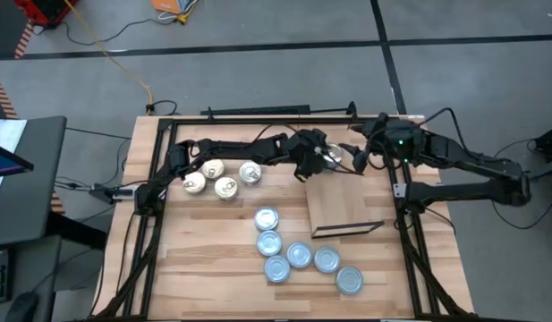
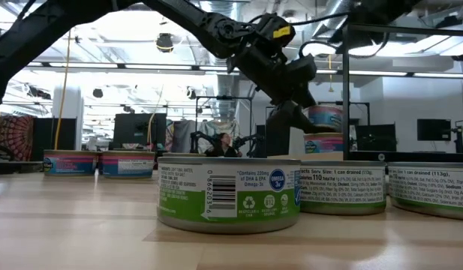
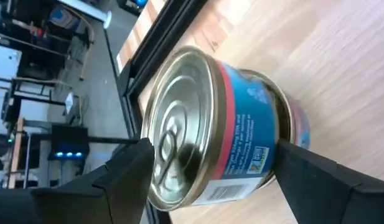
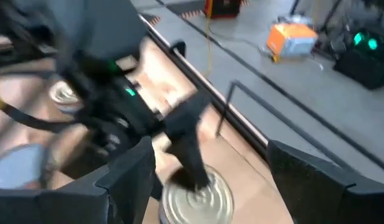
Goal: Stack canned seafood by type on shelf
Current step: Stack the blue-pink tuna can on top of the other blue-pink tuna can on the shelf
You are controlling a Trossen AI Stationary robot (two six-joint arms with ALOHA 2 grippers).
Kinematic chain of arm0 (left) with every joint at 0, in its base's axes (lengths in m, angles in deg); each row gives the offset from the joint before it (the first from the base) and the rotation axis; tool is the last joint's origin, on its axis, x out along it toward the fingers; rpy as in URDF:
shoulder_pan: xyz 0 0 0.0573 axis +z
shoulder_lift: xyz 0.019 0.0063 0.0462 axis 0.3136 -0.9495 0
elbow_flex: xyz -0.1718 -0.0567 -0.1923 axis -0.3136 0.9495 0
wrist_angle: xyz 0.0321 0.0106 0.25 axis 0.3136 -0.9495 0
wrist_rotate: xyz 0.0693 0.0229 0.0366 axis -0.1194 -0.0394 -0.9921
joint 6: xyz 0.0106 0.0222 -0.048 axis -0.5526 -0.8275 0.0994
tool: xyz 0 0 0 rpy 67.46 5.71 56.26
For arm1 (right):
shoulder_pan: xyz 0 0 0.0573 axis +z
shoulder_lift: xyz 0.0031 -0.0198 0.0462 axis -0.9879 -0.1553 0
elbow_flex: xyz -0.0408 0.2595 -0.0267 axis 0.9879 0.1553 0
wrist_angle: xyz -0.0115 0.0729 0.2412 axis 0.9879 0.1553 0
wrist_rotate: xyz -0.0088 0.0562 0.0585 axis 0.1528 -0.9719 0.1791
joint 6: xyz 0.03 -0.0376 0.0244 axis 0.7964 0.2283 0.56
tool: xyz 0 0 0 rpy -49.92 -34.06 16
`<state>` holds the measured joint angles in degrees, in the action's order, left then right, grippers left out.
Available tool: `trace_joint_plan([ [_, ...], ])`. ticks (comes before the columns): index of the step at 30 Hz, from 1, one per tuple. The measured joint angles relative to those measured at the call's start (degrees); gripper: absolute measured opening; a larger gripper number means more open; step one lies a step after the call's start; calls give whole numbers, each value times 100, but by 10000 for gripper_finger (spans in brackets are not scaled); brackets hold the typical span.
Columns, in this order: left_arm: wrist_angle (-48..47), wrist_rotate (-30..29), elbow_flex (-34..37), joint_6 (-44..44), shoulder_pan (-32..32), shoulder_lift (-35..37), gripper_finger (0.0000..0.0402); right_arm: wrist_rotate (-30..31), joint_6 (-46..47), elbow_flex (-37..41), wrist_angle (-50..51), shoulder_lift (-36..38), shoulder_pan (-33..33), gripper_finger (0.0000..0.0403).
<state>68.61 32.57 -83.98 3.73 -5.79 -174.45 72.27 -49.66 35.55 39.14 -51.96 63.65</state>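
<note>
Gold-top tuna tin [image 3: 223, 124] stands on another tin at the shelf's far end. Left hand [image 3: 210, 168] straddles it, fingers spread, apparently released. Right hand [image 4: 207, 180] hovers just beside, open, empty. Tin judged rigid, moderately heavy, smooth-sided; grip across its side wall.

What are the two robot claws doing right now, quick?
Left gripper: open around a gold-topped can stacked on another on the shelf, not clamped.
Right gripper: open, empty, hovering close by.
</note>
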Motion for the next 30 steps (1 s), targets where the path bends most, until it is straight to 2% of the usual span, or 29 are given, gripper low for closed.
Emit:
trace_joint_plan([
  [7, -467, 156, -147, 8, -30, 2, 309, -59, 100, 0, 95, 4, -100, 329],
  [11, -776, 56, -143, 51, -30, 152, 309, -74, 113, 0, 126, 7, -98, 329],
  [13, -941, 97, -143, 314, -18, 344, 309, -95, 150, 0, 277, 5, -119, 329],
  [18, -1221, 620, 36, 1283, 238, 876, 308, -158, 333, 0, 646, -112, -187, 329],
  [24, -562, 647, 1176, 1780, 375, 1693, 284, -233, 327, 0, 672, -215, -13, 329],
  [30, 955, 364, 3167, 2106, -7, 2854, 263, -348, 309, 0, 296, -714, 527, 329],
])
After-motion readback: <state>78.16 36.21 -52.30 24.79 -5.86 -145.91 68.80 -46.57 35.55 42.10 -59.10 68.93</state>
